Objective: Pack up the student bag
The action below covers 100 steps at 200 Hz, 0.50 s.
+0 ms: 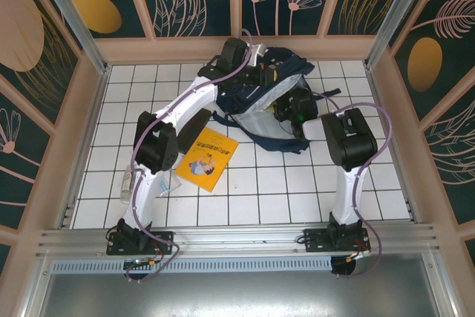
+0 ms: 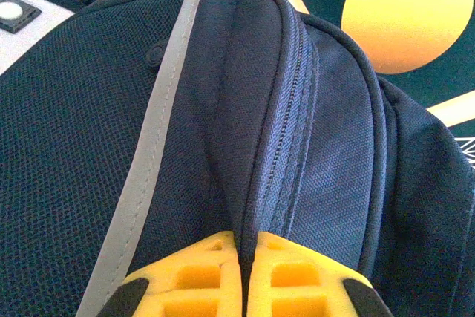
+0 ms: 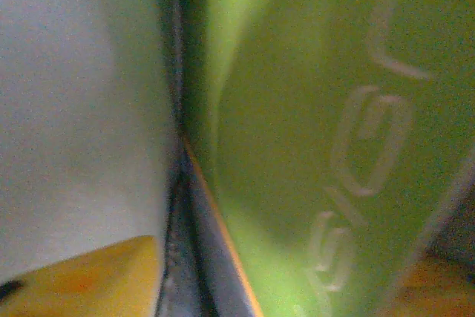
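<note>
Top view: the bag (image 1: 236, 98) lies at the far centre of the white-tiled table (image 1: 297, 183). Its mouth gapes toward the near side and exposes the grey lining (image 1: 263, 109). Both arms reach to it, the left onto its far upper part and the right into the opening. The right gripper (image 1: 291, 113) sits inside the mouth, against the lining. A yellow book (image 1: 206, 157) lies flat on the tiles, close to the bag and just right of the left arm's elbow. A small pale object (image 1: 128, 182) lies beside the left arm, too small to identify.

Left wrist view: the left gripper (image 2: 245, 276) has its yellow fingers (image 2: 178, 283) pressed together on a raised fold of the bag's navy fabric. The zip (image 2: 289, 146) runs away from the pinch along that fold. A grey stripe (image 2: 148, 168) passes to the left of it.

Right wrist view (blurred): a green item (image 3: 312, 131) with pale lettering stands to the right of the lining, and the two meet at a dark seam. One yellow finger (image 3: 89, 276) shows at lower left. Whether this gripper is spread or clamped cannot be told.
</note>
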Tool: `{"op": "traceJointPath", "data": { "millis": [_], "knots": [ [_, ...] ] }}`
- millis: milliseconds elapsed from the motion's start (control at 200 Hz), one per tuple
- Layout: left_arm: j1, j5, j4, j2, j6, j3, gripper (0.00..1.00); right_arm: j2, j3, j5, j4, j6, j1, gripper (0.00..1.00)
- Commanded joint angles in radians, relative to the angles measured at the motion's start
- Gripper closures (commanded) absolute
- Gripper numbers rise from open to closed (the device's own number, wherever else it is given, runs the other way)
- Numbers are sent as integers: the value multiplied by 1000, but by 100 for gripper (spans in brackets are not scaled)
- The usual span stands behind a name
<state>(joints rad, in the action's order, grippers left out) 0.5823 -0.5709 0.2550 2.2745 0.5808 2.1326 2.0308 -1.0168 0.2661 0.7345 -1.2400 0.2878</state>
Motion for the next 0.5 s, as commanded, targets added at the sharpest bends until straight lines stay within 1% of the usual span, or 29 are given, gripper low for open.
{"op": "traceJointPath", "data": {
  "millis": [0,250,380,495],
  "knots": [
    [-3,-5,-133,-71,19,45,100,-105,-20,-56,-217,12,-8,1],
    [-4,25,-162,-50,33,49,100,-252,1,-47,-509,92,-34,1],
    [-5,27,-180,-43,44,36,100,-346,72,-21,-554,131,-56,1],
    [-5,29,-181,-37,47,33,100,-454,109,-24,-653,215,-69,1]
  ]
}}
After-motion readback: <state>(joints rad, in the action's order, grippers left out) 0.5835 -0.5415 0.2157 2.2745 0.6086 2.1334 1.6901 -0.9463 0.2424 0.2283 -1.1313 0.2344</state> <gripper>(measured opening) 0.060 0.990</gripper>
